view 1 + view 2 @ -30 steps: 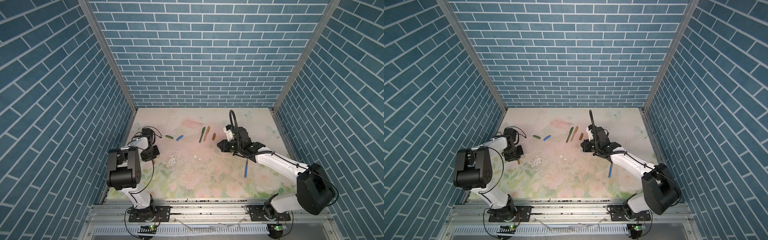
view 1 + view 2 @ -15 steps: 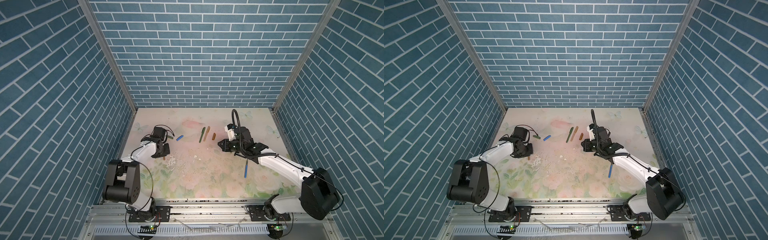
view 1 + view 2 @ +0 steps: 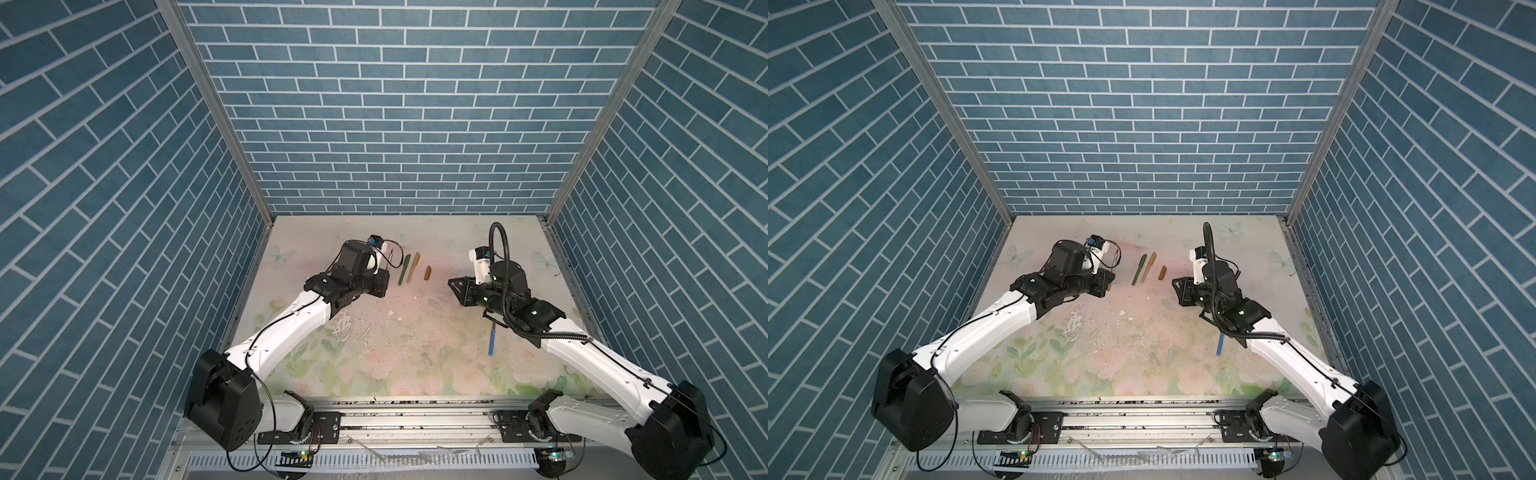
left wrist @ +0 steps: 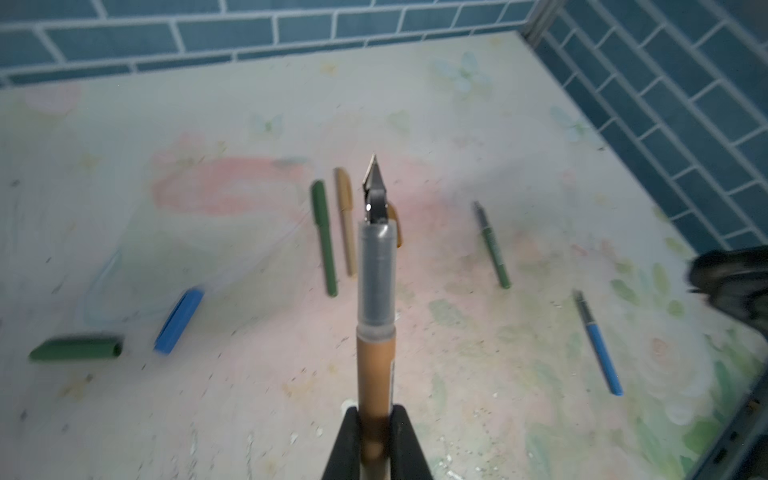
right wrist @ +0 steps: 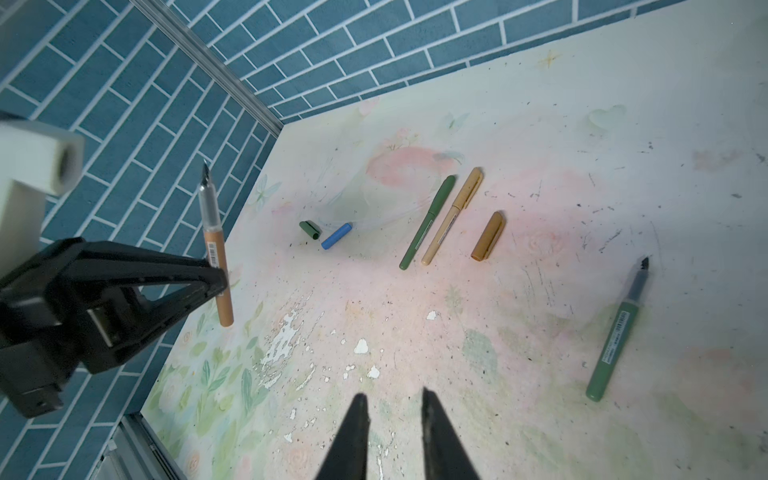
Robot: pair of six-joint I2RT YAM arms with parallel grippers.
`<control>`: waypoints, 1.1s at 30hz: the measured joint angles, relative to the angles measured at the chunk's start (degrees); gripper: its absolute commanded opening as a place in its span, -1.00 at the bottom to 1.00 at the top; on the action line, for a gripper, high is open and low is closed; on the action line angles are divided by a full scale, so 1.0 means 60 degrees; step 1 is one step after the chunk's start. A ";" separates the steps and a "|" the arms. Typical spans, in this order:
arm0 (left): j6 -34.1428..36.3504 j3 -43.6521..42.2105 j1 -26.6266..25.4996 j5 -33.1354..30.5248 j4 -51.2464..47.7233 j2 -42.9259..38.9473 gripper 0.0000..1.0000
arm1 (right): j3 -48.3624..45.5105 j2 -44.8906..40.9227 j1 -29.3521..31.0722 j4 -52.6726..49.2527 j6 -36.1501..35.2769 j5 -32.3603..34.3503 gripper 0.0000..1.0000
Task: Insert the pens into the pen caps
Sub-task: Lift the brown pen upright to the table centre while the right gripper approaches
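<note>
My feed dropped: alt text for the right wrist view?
The left gripper holds the orange-brown pen upright, nib up. On the table lie a green cap beside a blue cap, a capped green pen beside a capped tan pen, an amber cap and an uncapped green pen. The right gripper is open and empty.
</note>
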 measured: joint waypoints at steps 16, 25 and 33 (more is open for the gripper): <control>-0.0379 -0.0678 -0.0361 0.3118 0.3155 -0.0437 -0.98 | 0.1275 0.0674 0.0240 0.1712 -0.0055 -0.2459 0.00; -0.0477 -0.0754 -0.0368 0.3231 0.3391 -0.0736 -0.99 | 0.2317 0.1577 0.0364 0.1985 -0.0033 -0.2914 -0.16; -0.0579 -0.0761 -0.0375 0.3319 0.3384 -0.0718 -0.99 | 0.2495 0.2204 0.0452 0.2226 0.0237 -0.3395 -0.47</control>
